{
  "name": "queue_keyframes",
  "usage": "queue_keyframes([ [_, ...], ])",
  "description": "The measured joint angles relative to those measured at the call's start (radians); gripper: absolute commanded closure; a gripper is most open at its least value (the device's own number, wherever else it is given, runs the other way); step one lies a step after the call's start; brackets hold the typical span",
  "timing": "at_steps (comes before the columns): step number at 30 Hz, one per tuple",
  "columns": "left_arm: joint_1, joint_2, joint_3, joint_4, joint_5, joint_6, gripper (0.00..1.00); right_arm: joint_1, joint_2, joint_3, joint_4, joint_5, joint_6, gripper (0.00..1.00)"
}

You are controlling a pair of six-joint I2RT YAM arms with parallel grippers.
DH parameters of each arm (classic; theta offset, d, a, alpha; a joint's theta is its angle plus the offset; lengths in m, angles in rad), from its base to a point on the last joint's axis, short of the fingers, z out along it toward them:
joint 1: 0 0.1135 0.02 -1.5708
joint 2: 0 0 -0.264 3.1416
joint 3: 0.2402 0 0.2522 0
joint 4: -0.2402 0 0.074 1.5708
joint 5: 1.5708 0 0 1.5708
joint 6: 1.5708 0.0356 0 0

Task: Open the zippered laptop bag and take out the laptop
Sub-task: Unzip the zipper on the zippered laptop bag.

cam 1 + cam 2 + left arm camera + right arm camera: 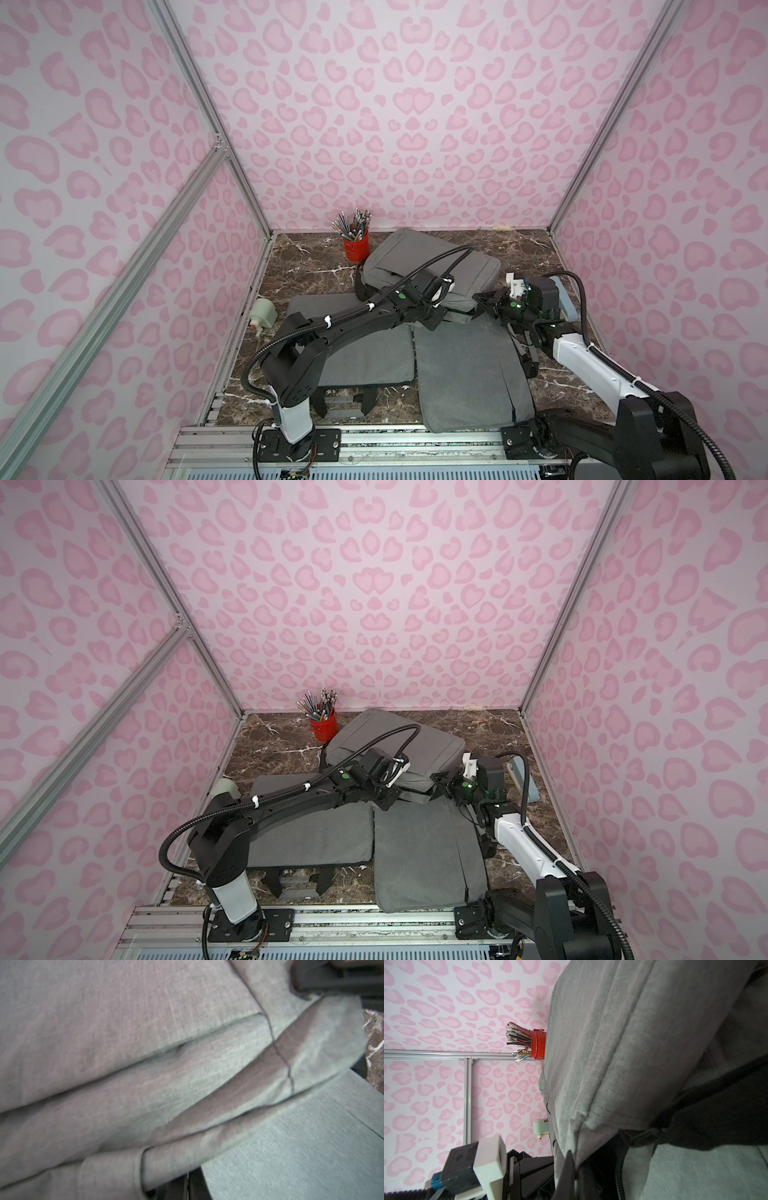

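Note:
The grey fabric laptop bag (419, 253) (386, 737) lies at the back middle, its near edge raised over two other grey bags. My left gripper (432, 322) (384, 802) is at that near edge, shut, with a fold of the bag (124, 1022) lying over its fingertips (188, 1186). My right gripper (478, 301) (436, 781) is shut on the bag's near right corner (612, 1043). Beside it an unzipped stretch of zipper (619, 1178) shows a dark inside. The laptop is hidden.
A flat grey bag (365, 357) lies front left and another (469, 374) front right, both under my arms. A red cup of pencils (356, 245) stands to the left of the back bag. A pale green bottle (264, 313) lies at the left wall, a grey-blue block (567, 299) at the right.

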Motion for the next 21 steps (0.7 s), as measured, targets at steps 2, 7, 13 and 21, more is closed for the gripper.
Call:
queue_keyframes([
  [2, 0.009, -0.007, -0.004, -0.01, -0.005, 0.005, 0.98, -0.004, 0.0, 0.009, -0.014, 0.0, -0.013, 1.0],
  [7, 0.035, -0.029, -0.024, -0.032, -0.015, 0.011, 0.98, -0.022, -0.005, 0.029, -0.049, 0.0, -0.037, 1.0],
  [13, 0.082, -0.056, -0.058, -0.058, -0.053, 0.011, 0.98, -0.054, -0.006, 0.042, -0.074, 0.0, -0.064, 1.0],
  [21, 0.156, -0.084, -0.093, -0.061, -0.078, 0.021, 0.98, -0.087, -0.006, 0.049, -0.1, -0.019, -0.088, 1.0],
])
